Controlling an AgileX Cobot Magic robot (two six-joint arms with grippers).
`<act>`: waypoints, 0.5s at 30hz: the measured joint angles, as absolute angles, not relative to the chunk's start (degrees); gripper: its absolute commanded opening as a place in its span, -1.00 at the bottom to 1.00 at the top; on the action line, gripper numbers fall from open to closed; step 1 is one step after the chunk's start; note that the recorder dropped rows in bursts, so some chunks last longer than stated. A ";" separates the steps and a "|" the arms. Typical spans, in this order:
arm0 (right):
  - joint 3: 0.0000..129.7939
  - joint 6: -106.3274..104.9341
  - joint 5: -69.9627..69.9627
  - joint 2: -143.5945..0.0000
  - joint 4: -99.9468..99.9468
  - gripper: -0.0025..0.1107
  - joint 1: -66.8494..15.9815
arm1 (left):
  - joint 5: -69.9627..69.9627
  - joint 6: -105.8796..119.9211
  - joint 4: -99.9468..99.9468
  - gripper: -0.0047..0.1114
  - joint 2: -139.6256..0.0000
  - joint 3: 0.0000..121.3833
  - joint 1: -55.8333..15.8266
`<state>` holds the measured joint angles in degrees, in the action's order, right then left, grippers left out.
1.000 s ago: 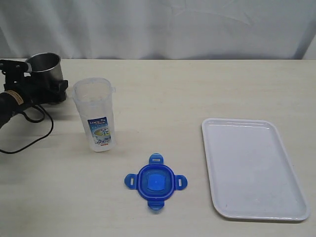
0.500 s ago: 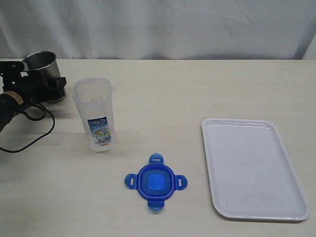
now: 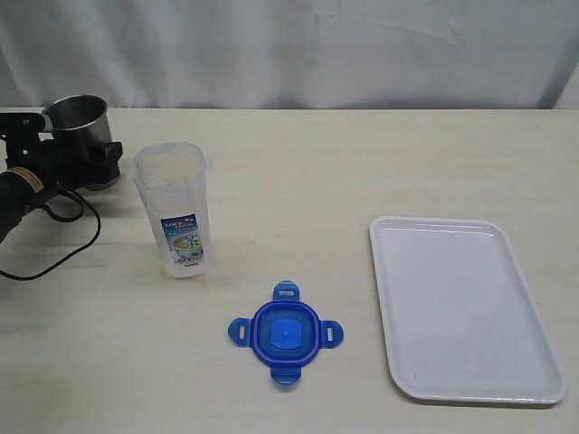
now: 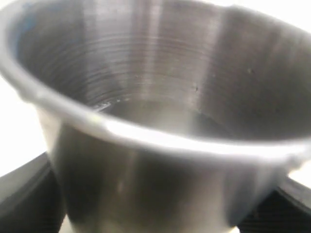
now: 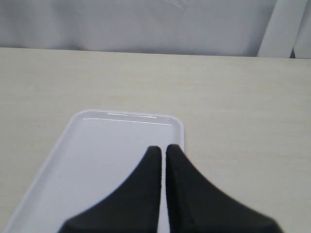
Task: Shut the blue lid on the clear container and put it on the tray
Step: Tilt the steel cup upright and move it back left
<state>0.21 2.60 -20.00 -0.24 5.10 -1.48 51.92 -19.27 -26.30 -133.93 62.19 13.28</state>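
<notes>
- We see the biggest risk at the left gripper (image 3: 72,154). Its jaws stand on either side of the steel cup (image 3: 79,117) and are opening, just beside the clear container (image 3: 176,212). A careless swing could tip that tall, narrow canister.
- The container stands upright and uncovered on the table (image 3: 362,163), well apart from the tray (image 3: 466,312).
- The blue lid (image 3: 286,333) lies flat between them with its tabs splayed. Fingers could skid off so low an edge, or seat it crooked so the tabs fail to snap.
- The right gripper (image 5: 163,148) hangs short of the tray with its jaws together and holds nothing.
- The exterior view does not show the right arm.
- The blurred cup fills the left wrist view, so finger contact is hard to confirm.
- We cannot tell whether the container holds anything.
</notes>
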 measured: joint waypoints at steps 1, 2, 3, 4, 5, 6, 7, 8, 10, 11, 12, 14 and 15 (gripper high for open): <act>0.21 2.60 -20.00 -0.24 5.10 -0.89 -1.48 | 51.92 -19.27 -26.45 0.36 -133.93 62.19 13.28; 0.21 2.60 -20.00 -0.24 5.10 -0.89 -1.48 | 51.92 -19.27 -26.58 0.36 -133.93 62.19 13.28; 0.21 2.60 -20.00 -0.24 5.10 -0.89 -1.48 | 51.92 -19.27 -26.61 0.36 -133.93 62.19 13.28; 0.21 2.60 -20.00 -0.24 5.10 -0.89 -1.48 | 51.92 -19.27 -26.70 0.36 -133.93 62.19 13.28; 0.21 2.60 -20.00 -0.24 5.10 -0.89 -1.48 | 51.92 -19.27 -26.70 0.36 -133.93 62.19 13.28; 0.21 2.60 -20.00 -0.24 5.10 -0.89 -1.48 | 51.92 -19.27 -26.70 0.36 -133.93 62.19 13.28; 0.21 2.60 -20.00 -0.24 5.10 -0.89 -1.48 | 51.92 -19.27 -26.70 0.36 -133.93 62.19 13.28; 0.21 2.60 -20.00 -0.24 5.10 -0.89 -1.48 | 51.92 -19.27 -26.70 0.36 -133.93 62.19 13.28; 0.21 2.60 -20.00 -0.24 5.10 -0.89 -1.48 | 51.92 -19.27 -26.70 0.47 -133.93 62.19 13.28; 0.21 2.60 -20.00 -0.24 5.10 -0.89 -1.48 | 51.92 -19.27 -26.70 0.58 -133.93 62.19 13.28; 0.21 2.60 -20.00 -0.24 5.10 -0.89 -1.48 | 51.92 -19.27 -26.70 0.71 -133.93 62.19 13.28; 0.21 2.60 -20.00 -0.24 5.10 -0.89 -1.48 | 51.92 -19.27 -26.70 0.89 -133.93 62.19 13.28; 0.21 2.60 -20.00 -0.24 5.10 -0.89 -1.48 | 51.92 -19.27 -26.70 0.89 -133.93 62.19 13.28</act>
<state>0.21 2.60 -20.00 -0.24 5.10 -1.48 51.92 -19.27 -26.70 -133.93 62.19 13.28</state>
